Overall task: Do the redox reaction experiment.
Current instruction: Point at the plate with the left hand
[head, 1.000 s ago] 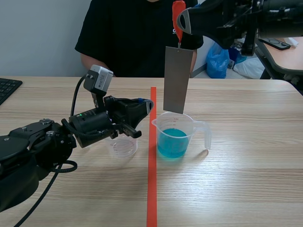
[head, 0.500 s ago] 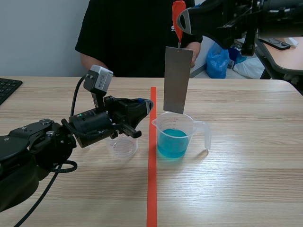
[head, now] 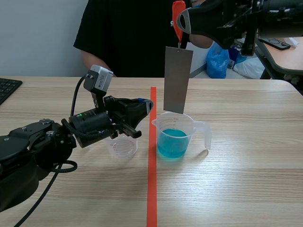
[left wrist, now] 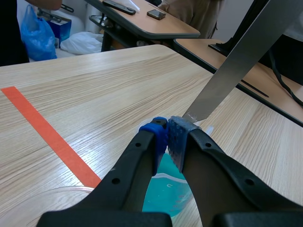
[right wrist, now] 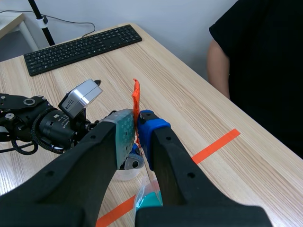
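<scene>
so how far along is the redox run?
Done: blue liquid is in the jug; right gripper has the metal sheet by its orange tab. In hand: sheet hangs over the jug, lower edge around rim level, not in the liquid. To do: dip it.

The left arm [head: 38, 146] is glossy black, with a silver-grey camera box [head: 99, 78], a looping black cable [head: 75, 97] and a small green light [head: 80, 114]. The left tool [left wrist: 168, 131] and the right tool [right wrist: 137, 125] each pair a blue pad [left wrist: 158, 128] with a dotted grey-green one.
</scene>
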Controlling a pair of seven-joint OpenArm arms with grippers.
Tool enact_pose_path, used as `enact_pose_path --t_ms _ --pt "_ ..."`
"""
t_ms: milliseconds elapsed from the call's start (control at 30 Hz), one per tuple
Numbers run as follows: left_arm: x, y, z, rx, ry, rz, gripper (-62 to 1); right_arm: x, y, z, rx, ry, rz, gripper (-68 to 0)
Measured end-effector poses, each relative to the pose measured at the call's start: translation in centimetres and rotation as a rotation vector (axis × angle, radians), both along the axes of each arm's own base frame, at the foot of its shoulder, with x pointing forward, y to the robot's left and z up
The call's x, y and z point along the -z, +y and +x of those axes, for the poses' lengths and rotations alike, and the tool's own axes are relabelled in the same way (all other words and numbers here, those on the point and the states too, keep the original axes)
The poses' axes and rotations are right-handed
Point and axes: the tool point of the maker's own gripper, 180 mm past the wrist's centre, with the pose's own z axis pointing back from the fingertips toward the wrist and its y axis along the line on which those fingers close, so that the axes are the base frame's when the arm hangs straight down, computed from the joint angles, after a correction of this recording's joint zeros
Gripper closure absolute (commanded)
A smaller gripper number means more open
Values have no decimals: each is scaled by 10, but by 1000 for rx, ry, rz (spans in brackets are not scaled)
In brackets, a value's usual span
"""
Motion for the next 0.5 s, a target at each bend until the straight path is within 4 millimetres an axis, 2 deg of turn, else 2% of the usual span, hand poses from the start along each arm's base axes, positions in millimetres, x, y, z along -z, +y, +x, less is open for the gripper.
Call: enact_pose_path --t_ms 500 --pt "1 2 0 -2 -1 6 -36 0 0 0 0 0 0 -17"
